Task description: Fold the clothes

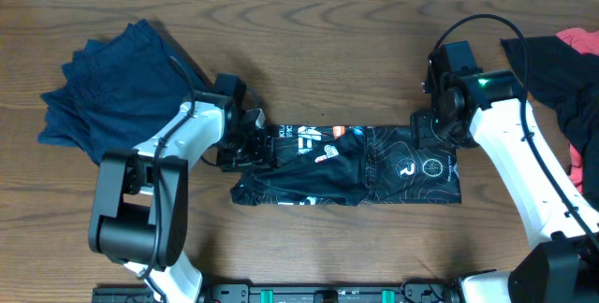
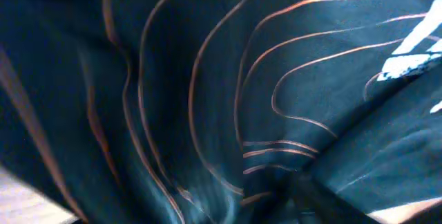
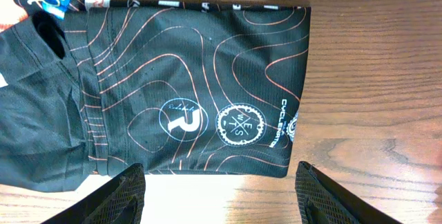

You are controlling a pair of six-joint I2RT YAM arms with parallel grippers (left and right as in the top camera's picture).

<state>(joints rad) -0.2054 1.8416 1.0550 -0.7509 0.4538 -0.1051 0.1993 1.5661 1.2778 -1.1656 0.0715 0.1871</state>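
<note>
I count 1 black printed jersey (image 1: 346,165) mid-desk (image 1: 309,41), 1 navy pile (image 1: 112,83) left, 1 dark heap (image 1: 552,83) right; R pincer (image 3: 221,179) wide, L pincer (image 1: 249,142) buried in fabric, can't tell.

You've got one table (image 1: 328,50) and four lots of clothing on it. That's one black printed jersey (image 1: 393,167) in the middle and one navy heap (image 1: 112,93) on the left arm's side, though you can't tell how many pieces are in it. Over on the right there's one dark garment (image 1: 552,79) and one red piece (image 1: 580,39) at the edge. You see two arms, the left arm (image 1: 178,135) and the right arm (image 1: 524,153). That makes two grippers, the left gripper (image 1: 245,142) and the right gripper (image 3: 219,172), with two fingers (image 3: 128,196) showing on the right one. Two full round badges (image 3: 183,119) sit on the jersey.
</note>
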